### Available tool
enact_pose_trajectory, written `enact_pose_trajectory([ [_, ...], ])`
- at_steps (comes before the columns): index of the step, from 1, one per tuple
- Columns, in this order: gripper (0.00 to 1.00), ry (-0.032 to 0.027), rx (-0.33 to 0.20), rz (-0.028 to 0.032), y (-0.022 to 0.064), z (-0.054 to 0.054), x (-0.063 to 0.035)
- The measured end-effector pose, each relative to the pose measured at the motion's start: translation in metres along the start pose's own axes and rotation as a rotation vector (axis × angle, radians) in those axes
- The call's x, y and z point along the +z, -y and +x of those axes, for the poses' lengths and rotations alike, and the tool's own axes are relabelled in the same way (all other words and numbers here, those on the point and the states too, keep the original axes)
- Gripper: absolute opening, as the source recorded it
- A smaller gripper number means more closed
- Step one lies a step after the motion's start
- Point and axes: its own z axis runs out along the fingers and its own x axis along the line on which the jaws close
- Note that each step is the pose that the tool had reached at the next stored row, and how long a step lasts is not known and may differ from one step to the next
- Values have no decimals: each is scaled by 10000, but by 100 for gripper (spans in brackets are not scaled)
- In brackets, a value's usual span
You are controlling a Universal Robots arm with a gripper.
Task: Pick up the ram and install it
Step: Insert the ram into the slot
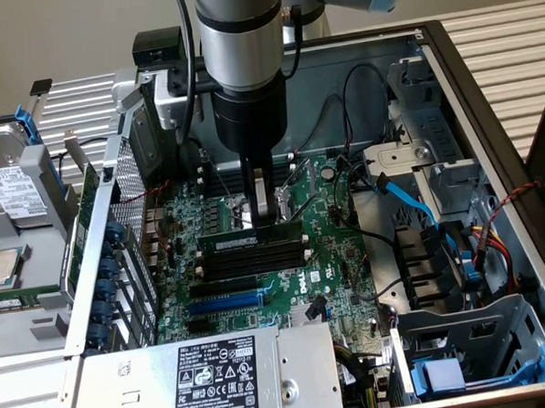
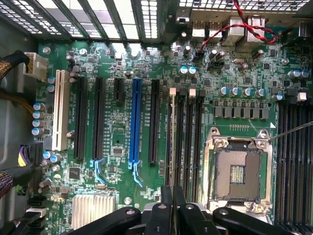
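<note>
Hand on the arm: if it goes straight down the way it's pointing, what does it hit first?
The ram. The hand, shut, points down at the stick's top edge, where it stands among the black memory slots. It may already be touching it; depth is hard to judge here.

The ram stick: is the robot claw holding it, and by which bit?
It seems so: the gripper looks shut on the ram, pinching the middle of its top edge, while the ram stands upright on the motherboard.
</note>
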Motion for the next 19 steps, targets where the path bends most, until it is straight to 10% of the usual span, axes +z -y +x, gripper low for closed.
enact_pose_trajectory([
  [19,13,-3,27,-3,1,0,109],
])
